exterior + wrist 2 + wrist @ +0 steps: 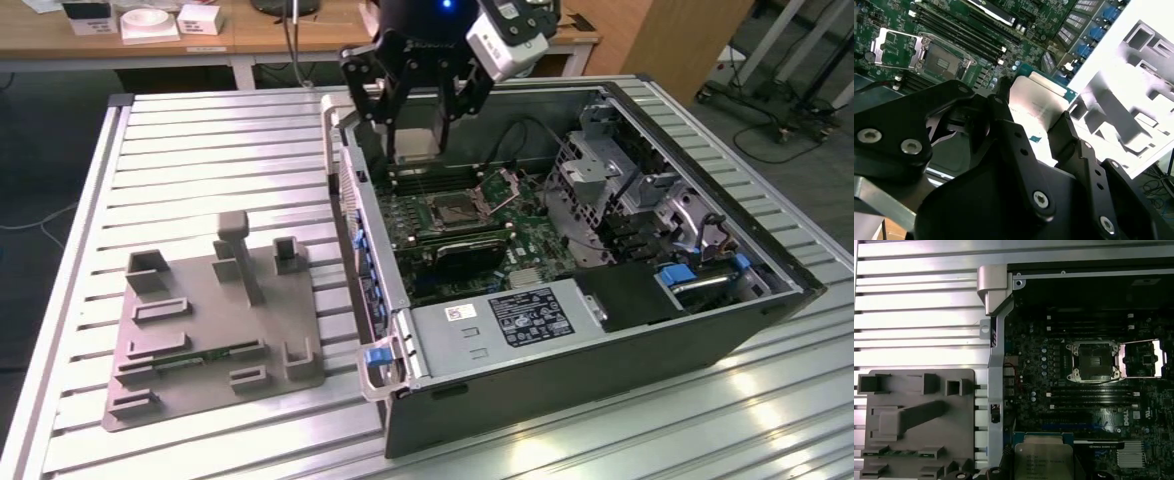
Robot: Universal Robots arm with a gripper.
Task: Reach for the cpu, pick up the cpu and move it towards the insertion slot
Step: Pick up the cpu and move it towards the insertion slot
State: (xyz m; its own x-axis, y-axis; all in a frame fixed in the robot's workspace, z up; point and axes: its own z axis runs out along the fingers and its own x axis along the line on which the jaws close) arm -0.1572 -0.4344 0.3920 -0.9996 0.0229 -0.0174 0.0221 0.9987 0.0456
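gripper: fingers clenched on cpu | cpu pinched between fingers, lifted | above motherboard, far of insertion slot

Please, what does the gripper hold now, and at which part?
The gripper holds the cpu by two opposite edges, above the open computer case.
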